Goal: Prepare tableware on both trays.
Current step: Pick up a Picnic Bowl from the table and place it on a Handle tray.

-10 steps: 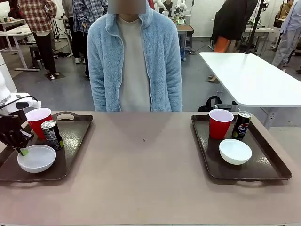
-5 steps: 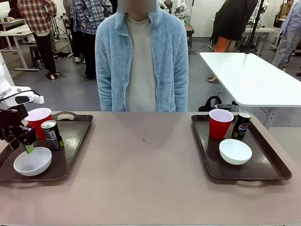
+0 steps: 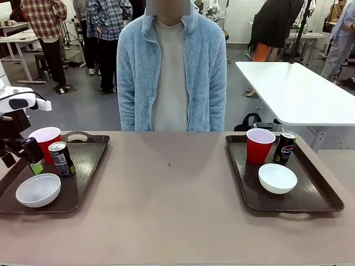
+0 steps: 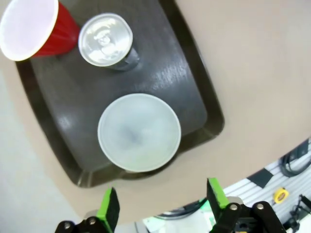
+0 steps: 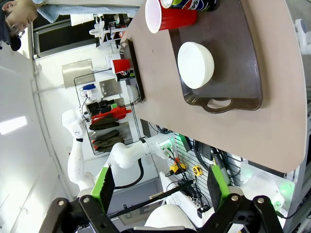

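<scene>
The left tray (image 3: 89, 160) carries a red cup (image 3: 45, 141), a dark can (image 3: 61, 159) and a white bowl (image 3: 38, 190). My left gripper (image 3: 25, 159) hangs open just above that tray's left side, on the near side of the bowl and touching nothing. From the left wrist, its gripper (image 4: 163, 204) is open above the bowl (image 4: 139, 132), with the can (image 4: 105, 40), cup (image 4: 29, 26) and tray (image 4: 165, 82) beyond. The right tray (image 3: 310, 194) bears a red cup (image 3: 259, 145), a can (image 3: 285, 147) and a bowl (image 3: 277, 178). My right gripper (image 5: 160, 189) is open, high up beside the right tray (image 5: 243, 58) and bowl (image 5: 195, 64).
A person in a light blue fleece (image 3: 172, 72) stands at the table's far edge, hands out of sight. The tan tabletop (image 3: 166, 188) lies bare between the trays. A white table (image 3: 294, 88) stands behind at the right.
My left gripper let go of the white bowl's rim and rose up and back toward me. The bowl now rests on the left tray, slightly further left. The person shifted a little right.
</scene>
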